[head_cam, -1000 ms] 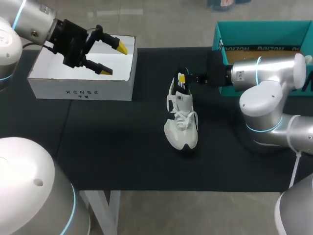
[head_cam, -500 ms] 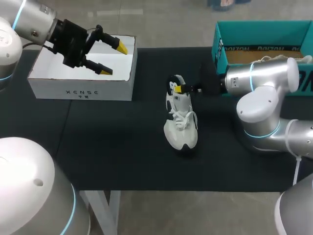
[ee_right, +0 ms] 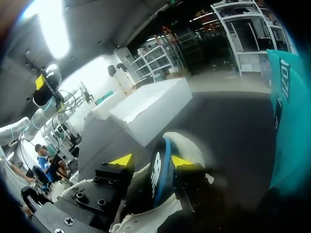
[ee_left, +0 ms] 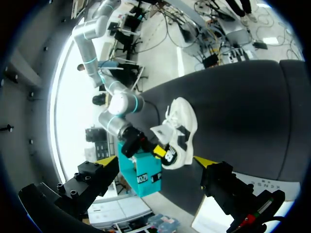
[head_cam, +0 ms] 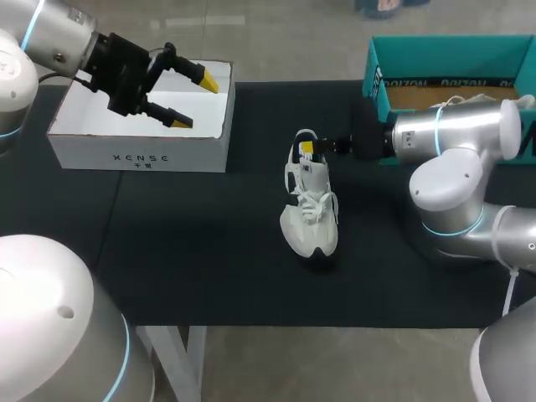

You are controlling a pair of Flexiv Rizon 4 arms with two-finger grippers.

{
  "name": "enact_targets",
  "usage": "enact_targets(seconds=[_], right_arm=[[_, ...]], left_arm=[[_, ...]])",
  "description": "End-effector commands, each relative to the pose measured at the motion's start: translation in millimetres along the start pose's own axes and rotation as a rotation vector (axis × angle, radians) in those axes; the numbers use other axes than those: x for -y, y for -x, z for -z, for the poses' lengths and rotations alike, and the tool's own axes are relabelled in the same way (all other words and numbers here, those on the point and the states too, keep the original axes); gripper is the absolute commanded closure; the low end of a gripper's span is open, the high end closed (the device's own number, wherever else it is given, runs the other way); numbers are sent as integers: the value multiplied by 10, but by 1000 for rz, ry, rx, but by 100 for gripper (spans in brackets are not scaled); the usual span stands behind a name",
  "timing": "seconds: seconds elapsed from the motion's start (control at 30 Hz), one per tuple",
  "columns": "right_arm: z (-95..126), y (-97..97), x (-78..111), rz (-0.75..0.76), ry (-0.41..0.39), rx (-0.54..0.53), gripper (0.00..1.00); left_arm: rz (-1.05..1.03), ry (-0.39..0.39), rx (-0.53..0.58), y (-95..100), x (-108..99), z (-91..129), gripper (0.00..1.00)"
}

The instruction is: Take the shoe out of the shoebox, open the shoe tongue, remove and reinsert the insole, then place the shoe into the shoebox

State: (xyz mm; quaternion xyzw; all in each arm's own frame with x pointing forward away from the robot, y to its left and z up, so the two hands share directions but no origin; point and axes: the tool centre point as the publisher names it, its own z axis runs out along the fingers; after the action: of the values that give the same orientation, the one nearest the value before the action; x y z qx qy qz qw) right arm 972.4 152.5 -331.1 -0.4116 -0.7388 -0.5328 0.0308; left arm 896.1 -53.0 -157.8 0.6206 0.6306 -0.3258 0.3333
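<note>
A white lace-up shoe [head_cam: 310, 209] stands on the black mat, toe toward the table's front edge. My right gripper [head_cam: 311, 147] is at its opening, coming in from the right. In the right wrist view a dark flap with a blue edge [ee_right: 158, 174] stands between the fingers of the right gripper [ee_right: 151, 162]. One finger lies against the flap and the other stands apart, so the gripper is open. My left gripper [head_cam: 193, 101] hangs open over the white box [head_cam: 138, 155] with nothing in it. The teal shoebox [head_cam: 435, 52] stands at the back right.
In the left wrist view the shoe [ee_left: 180, 121] and the teal shoebox [ee_left: 141, 177] lie far ahead of the left gripper [ee_left: 153, 162]. My right arm's elbow [head_cam: 452, 180] sits in front of the shoebox. Bare black mat [head_cam: 193, 251] stretches between the white box and the shoe.
One second ago the dark flap stood raised at my right gripper; it now lies lower at the shoe's opening. The right gripper closed, then parted again. The left arm kept still.
</note>
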Motion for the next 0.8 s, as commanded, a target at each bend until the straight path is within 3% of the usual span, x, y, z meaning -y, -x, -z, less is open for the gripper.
enact_targets(seconds=[0.03, 0.1, 0.13, 0.8], right_arm=[[-70, 44, -106, 4, -9, 5, 58], [-78, 57, -106, 4, -8, 9, 75], [-87, 65, -96, 2, -8, 10, 100], [-125, -169, 460, -47, -115, -28, 100]], left_arm=[[-1, 0, -4, 4, 4, 5, 0], [-1, 0, -4, 4, 4, 5, 0], [-1, 0, -4, 4, 4, 5, 0], [-1, 0, -4, 4, 4, 5, 0]])
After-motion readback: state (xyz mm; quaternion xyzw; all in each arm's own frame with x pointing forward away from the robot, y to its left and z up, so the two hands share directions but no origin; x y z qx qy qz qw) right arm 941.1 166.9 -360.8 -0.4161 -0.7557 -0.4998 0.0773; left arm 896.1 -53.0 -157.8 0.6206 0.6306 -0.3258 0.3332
